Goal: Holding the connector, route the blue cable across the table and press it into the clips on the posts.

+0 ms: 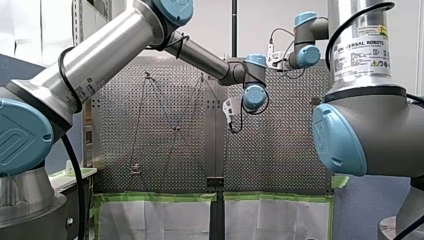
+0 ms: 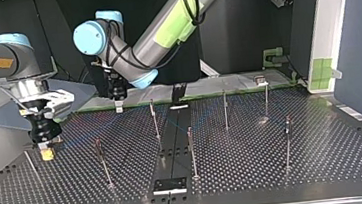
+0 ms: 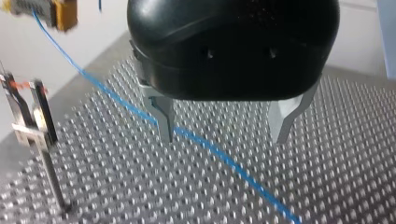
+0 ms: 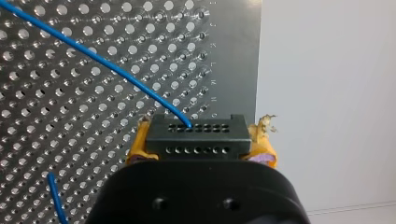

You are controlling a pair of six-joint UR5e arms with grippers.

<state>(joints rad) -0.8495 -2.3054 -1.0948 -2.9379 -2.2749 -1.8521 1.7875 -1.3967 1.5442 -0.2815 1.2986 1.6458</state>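
Count: two arms, one connector, one blue cable. Six upright posts (image 2: 192,151) are certain in the top view, with a thin seventh likely at its far left. Top view, left to right: the right gripper (image 2: 46,145) hangs straight down over the perforated table (image 2: 325,158) near its left edge. Its yellow pads are clamped on the black connector (image 4: 196,135) from both sides. The blue cable (image 4: 116,70) leaves the connector's upper row of holes and slants off over the table. Next comes the left gripper (image 3: 224,137), its arm stretched past the middle and its wrist pointing down. Its metal fingers (image 3: 164,116) are spread wide and grip nothing. The cable passes between them, just beside one finger; contact cannot be told. A clip (image 3: 41,112) tops the post beside this gripper. The other posts stand to the right, well apart.
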